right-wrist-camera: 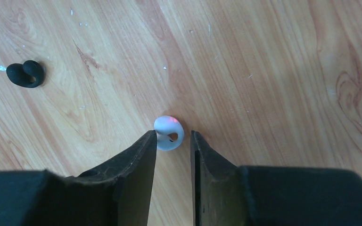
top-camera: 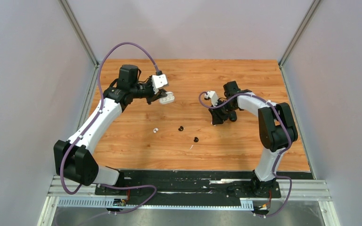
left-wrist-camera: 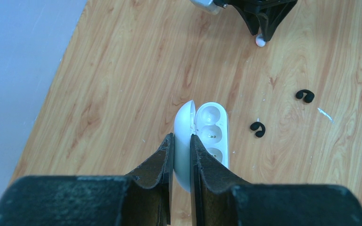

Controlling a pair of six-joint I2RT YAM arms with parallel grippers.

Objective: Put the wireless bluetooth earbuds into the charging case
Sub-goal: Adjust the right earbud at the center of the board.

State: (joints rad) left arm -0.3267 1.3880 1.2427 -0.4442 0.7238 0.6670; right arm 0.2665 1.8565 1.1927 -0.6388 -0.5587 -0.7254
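The task looks barely begun. Every socket visible in the glossy white oval plastic charging case [left-wrist-camera: 212,129] is bare, and all four buds in view lie on the orange-brown wood-grain table [top-camera: 245,75]. The left claw [left-wrist-camera: 182,141] is clamped narrowly on the open lid of the charging case, holding it with the hollows exposed.

The right claw [right-wrist-camera: 172,137] stands narrow but is not closed on anything. The tiny rounded white earbud [right-wrist-camera: 168,129] lies on the wood right at its fingertips, at 12 o'clock from the gap. It touches one fingertip, and a sliver of table shows before the other.

A small hooked black earbud [right-wrist-camera: 25,74] lies well apart, at 10 o'clock from that claw. In the top view a second black earbud [top-camera: 180,128] and a second white earbud [top-camera: 155,130] lie between the arms, at about 5 and 7 o'clock from the case.

Nearly everything is still to do. The bud at the fingertips must be pinched and carried to the case, which is at about 10 o'clock from the right claw. It then has to be seated, and the others must follow.
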